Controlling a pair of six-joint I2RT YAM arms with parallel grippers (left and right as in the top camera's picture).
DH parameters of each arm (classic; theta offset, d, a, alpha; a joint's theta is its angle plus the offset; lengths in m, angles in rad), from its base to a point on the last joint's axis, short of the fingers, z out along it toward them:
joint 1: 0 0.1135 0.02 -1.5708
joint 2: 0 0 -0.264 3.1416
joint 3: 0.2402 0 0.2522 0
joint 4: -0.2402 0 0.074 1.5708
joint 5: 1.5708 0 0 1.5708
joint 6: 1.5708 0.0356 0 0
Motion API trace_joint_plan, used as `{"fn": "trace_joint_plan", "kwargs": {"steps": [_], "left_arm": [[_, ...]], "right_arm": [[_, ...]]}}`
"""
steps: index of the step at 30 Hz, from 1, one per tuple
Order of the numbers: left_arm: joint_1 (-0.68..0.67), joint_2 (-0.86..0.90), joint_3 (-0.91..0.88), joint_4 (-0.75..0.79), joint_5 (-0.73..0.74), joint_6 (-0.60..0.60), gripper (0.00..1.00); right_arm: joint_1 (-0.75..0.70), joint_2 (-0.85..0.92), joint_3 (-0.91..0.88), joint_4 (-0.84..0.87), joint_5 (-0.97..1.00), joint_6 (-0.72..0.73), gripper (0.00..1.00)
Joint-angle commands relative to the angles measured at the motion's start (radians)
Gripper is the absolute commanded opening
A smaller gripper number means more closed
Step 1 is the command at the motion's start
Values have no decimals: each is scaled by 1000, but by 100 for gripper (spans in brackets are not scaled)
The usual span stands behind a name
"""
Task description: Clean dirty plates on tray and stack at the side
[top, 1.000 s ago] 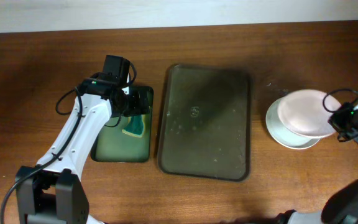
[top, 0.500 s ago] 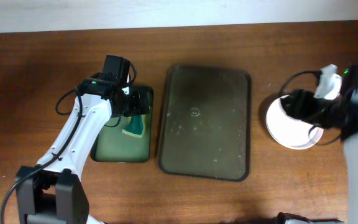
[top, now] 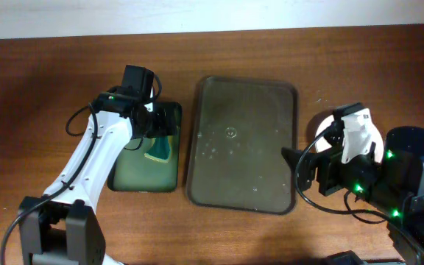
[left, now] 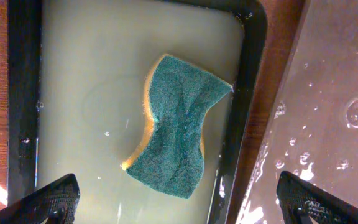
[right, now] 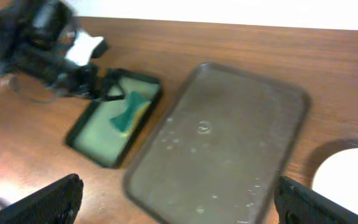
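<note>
Above the small green tray (left: 17, 93), the left gripper (left: 179, 202) hangs with jaws spread wide over the teal-and-yellow sponge (left: 179, 124) lying in it. The right gripper (right: 179, 202), likewise spread wide and holding nothing, sits at the right edge of the droplet-speckled olive tray (top: 241, 140). The white plates (right: 350, 174) rest on the wooden table (top: 50, 73) just right of that tray; count not readable.

Overhead faces down; both wrist views, right seemingly oblique, share the tray (right: 229, 155).
</note>
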State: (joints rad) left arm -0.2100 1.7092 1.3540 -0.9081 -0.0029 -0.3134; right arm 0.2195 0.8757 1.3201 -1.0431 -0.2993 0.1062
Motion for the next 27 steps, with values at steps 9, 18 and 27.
{"fn": "trace_joint_plan", "kwargs": {"steps": [9,18,27], "left_arm": [[2,-14,16,-1,7,4,99],[2,-14,16,-1,7,5,99],[2,-14,16,-1,7,5,99]], "right_arm": [[-37,-339,-323,222,312,-129,98],[-57,-752,-886,506,311,-123,98],[-57,-872,-1268,945,300,-64,98]]}}
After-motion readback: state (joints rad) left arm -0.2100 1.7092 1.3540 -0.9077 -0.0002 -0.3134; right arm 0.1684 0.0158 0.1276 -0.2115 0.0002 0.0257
